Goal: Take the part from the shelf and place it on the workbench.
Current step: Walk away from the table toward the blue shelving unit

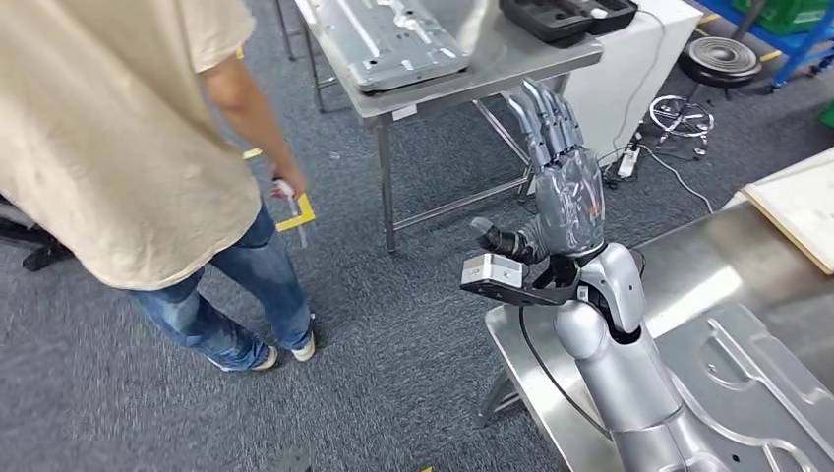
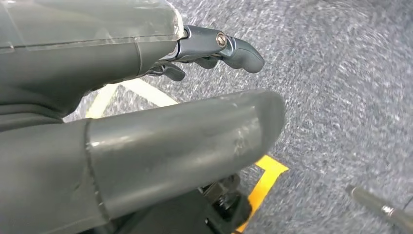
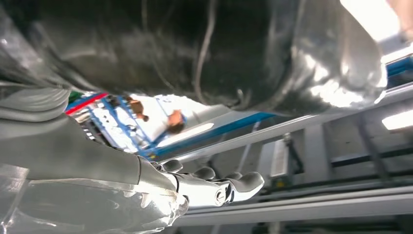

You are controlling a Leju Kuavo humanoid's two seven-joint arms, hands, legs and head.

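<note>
Nearest, a pressed silver steel panel [image 1: 777, 393] lies flat on the shiny steel table [image 1: 688, 265], beside the right arm. Above the table edge the right hand [image 1: 565, 187] is released, its fingers straight and holding nothing. The left hand [image 2: 146, 141] is also empty, over the carpet. A person in a beige shirt [image 1: 118, 147] stands near. Farther, a similar ribbed grey panel [image 1: 393, 39] rests on the grey metal table [image 1: 511, 59]. I cannot tell which panel is meant. It is best to reach slowly, away from the person, and grasp an edge.

Glossy metal workbench [image 1: 679, 270], rough grey carpet [image 1: 393, 324], beige cloth shirt [image 1: 108, 138]
</note>
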